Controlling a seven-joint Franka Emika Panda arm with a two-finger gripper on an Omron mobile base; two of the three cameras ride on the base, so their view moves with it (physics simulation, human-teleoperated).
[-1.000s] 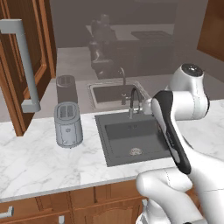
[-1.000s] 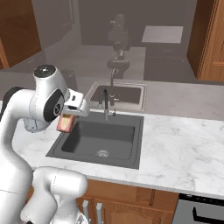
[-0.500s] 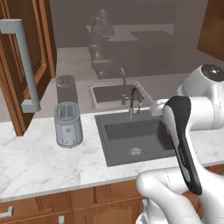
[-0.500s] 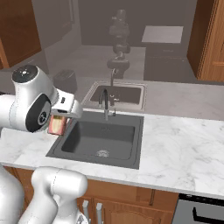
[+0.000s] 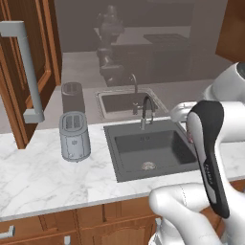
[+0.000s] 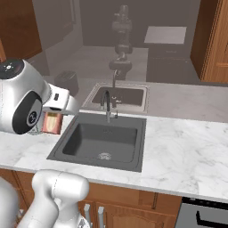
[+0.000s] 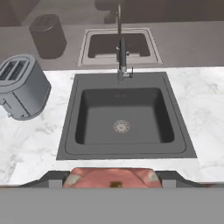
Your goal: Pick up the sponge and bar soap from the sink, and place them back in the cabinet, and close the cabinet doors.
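The bar soap point(image 7: 113, 178), pinkish-red with a cream face, sits between my gripper's point(image 7: 113, 179) fingers, which are shut on it. Seen from the right base view, the soap point(image 6: 52, 123) hangs under my hand above the counter, just left of the sink point(image 6: 67, 153). The dark grey sink point(image 7: 70, 131) lies below and ahead of the hand, its basin bare around the drain. At the far left of the left base view, a cabinet door point(image 5: 45, 57) with a long grey bar handle point(image 5: 24, 67) stands open. The sponge is out of view.
A silver toaster point(image 5: 74, 136) stands on the marble counter left of the sink point(image 5: 111, 148); it is also in the hand view point(image 7: 22, 87). The curved faucet point(image 5: 146, 107) rises at the sink's back edge. My own arm fills the lower right of the left base view.
The arm has drawn back toward the base, its elbow swinging closer to the cameras. The hand with the soap has shifted slightly left, away from the sink basin.
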